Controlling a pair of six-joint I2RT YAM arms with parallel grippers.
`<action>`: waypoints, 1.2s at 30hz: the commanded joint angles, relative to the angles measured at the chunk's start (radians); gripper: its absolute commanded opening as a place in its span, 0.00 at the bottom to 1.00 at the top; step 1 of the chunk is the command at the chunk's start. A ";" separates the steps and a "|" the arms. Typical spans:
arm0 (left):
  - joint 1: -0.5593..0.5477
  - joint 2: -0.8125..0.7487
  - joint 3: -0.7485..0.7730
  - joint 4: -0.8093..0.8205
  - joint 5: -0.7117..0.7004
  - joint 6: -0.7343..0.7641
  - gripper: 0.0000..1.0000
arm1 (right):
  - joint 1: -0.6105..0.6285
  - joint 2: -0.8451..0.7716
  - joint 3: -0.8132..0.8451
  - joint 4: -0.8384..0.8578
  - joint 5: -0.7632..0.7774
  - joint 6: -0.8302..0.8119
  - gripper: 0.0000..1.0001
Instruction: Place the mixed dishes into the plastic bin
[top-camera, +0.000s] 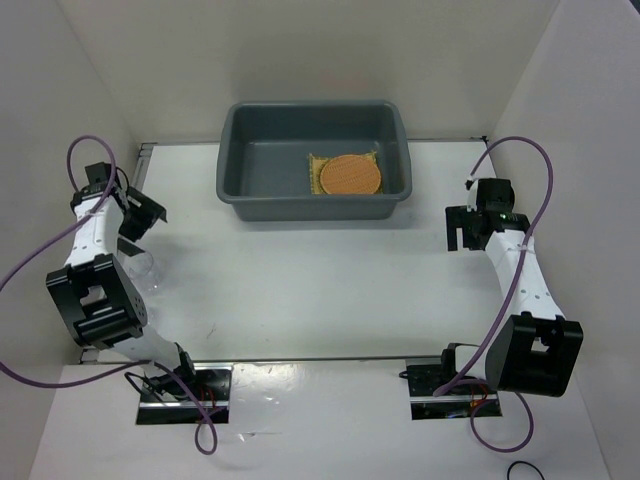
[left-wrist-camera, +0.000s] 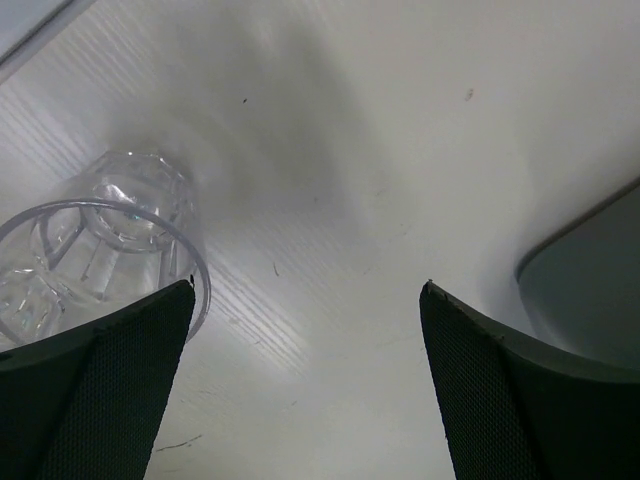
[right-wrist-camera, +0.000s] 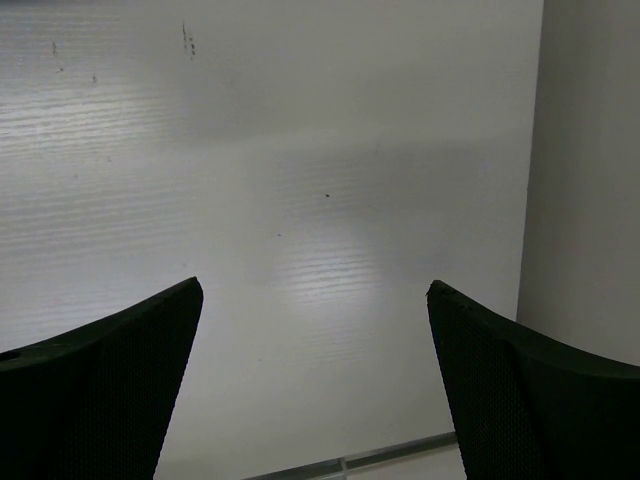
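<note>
Clear cup (left-wrist-camera: 110, 220) is partly hidden by left gripper (left-wrist-camera: 309, 290); its & right gripper (right-wrist-camera: 315, 285) jaws are spread wide, nothing gripped.

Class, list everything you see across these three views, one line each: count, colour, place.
table: one, white, under everything
plastic bin: one, grey, far middle of table
square mat: one, yellow, in bin, under round mat
round mat: one, orange-brown, in bin, on square mat
clear cup: one, colourless, on table, left side
cables: two, purple, along the arms
left pincer: one, black, open, beside cup
right pincer: one, black, open, over bare table
</note>
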 joint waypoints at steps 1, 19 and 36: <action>0.008 0.003 -0.054 0.075 0.043 0.023 1.00 | -0.006 -0.025 0.031 0.000 0.046 0.010 0.97; 0.059 0.081 -0.136 0.159 0.075 0.063 0.95 | -0.006 -0.025 -0.006 0.051 0.074 0.020 0.97; 0.068 -0.087 0.038 0.361 0.481 -0.101 0.00 | -0.006 -0.025 -0.016 0.069 0.083 0.020 0.97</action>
